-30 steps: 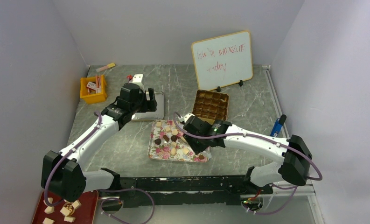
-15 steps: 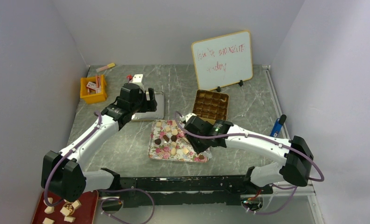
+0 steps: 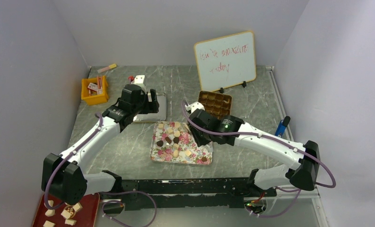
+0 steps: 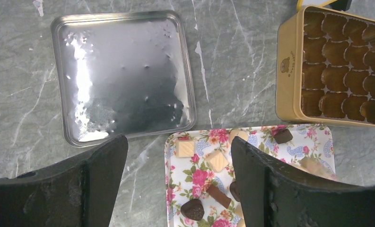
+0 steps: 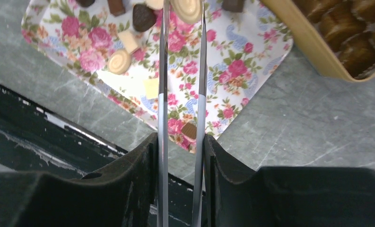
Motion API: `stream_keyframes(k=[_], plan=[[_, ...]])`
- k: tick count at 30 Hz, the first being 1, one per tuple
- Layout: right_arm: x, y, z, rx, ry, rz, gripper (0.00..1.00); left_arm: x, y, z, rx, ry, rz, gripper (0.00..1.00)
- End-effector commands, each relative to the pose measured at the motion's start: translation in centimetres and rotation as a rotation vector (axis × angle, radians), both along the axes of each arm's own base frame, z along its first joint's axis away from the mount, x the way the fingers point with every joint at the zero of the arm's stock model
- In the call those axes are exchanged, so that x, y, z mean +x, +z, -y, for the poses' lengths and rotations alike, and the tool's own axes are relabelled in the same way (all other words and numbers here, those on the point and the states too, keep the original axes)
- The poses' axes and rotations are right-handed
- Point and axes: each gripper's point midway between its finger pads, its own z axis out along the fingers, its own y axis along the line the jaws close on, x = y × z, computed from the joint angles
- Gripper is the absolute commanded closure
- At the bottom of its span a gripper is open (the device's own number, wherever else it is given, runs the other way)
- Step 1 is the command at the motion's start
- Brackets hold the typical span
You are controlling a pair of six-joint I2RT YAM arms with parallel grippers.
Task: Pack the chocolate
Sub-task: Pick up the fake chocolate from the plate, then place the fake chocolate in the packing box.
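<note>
right tool (image 5: 180,139) clamped on tweezers (image 5: 162,94), cream chocolate (image 5: 187,8) pinched at tips | just lifted off floral tray (image 5: 232,71) toward gold box (image 5: 313,52) | pick done, place next | left tool (image 4: 178,142) wide open, empty

This is a robotics lab cell rather than a lived-in room. Plain pale walls (image 3: 34,71) box in a marble-patterned table (image 3: 251,99) on three sides. A white-and-black left arm (image 3: 93,142) and right arm (image 3: 270,141) are bolted to a black rail (image 3: 185,186) at its near edge. Staged props sit around them: a handwritten whiteboard (image 3: 225,60), a yellow parts bin (image 3: 94,91), and chocolate (image 3: 176,140) on a floral tray (image 3: 162,154).
</note>
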Motion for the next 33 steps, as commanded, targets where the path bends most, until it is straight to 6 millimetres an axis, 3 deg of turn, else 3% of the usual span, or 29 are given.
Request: stream_keyframes(k=[1,11,16,25,33], plan=[[3.0,4.3,1.0,0.025,-0.153,0.155,1.0,-0.1,1.5,0.5,-0.026,-0.028,0.051,0.15],[10.7,4.1,6.8,0.016,-0.44,0.251,1.0,-0.3,1.7,0.6,-0.034,-0.033,0.049,0.16],[13.5,3.5,8.8,-0.007,-0.503,0.274,1.0,-0.2,1.7,0.7,-0.031,-0.04,0.048,0.16],[16.4,2.0,11.3,-0.037,-0.583,0.273,1.0,-0.1,1.4,0.6,-0.011,-0.046,0.045,0.15],[17.9,1.0,11.6,-0.017,-0.593,0.258,1.0,-0.1,1.4,0.5,-0.001,-0.048,0.045,0.16]])
